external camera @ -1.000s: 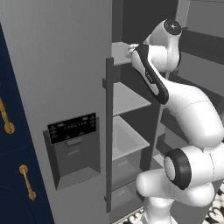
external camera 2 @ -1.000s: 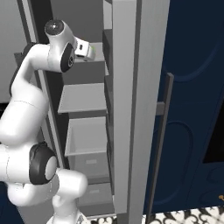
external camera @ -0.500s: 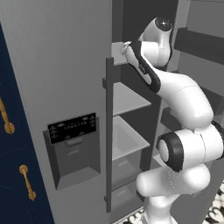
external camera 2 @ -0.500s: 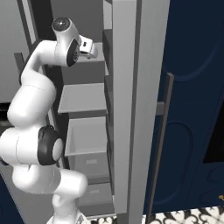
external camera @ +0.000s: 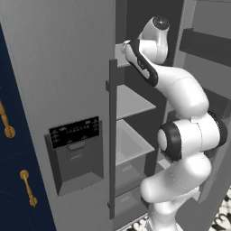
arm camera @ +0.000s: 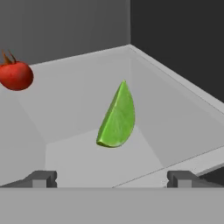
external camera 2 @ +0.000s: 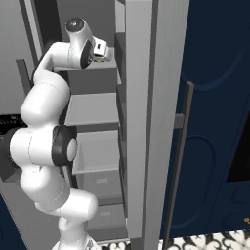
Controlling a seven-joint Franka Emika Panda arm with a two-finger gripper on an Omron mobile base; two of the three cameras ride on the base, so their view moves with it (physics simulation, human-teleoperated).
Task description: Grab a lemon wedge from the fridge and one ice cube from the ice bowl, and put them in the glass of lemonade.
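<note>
The lemon wedge [arm camera: 117, 116], yellow-green, stands on its edge in a pale tray [arm camera: 175, 109] on an upper shelf of the fridge [external camera: 67, 67]. My gripper [arm camera: 113, 179] is open just short of the wedge, which sits centred between the two fingertips [arm camera: 41, 178] and apart from them. In the right base view my wrist [external camera 2: 100, 48] reaches in over that upper shelf, with a speck of yellow-green, the lemon wedge [external camera 2: 99, 59], just below it. The left base view has the arm stretched past the shut door's handle [external camera: 113, 135]. The ice bowl and the glass of lemonade are out of view.
A red tomato [arm camera: 16, 75] lies in the same tray, up and left of the wedge. Tray walls rise on both sides. Lower shelves and drawers [external camera: 131, 144] sit below the arm. The open fridge door [external camera 2: 139, 122] stands right of it. Navy cabinets [external camera: 13, 158] flank the fridge.
The arm has stretched up and further into the fridge, bringing the hand over the upper shelf. The jaws have stayed open.
</note>
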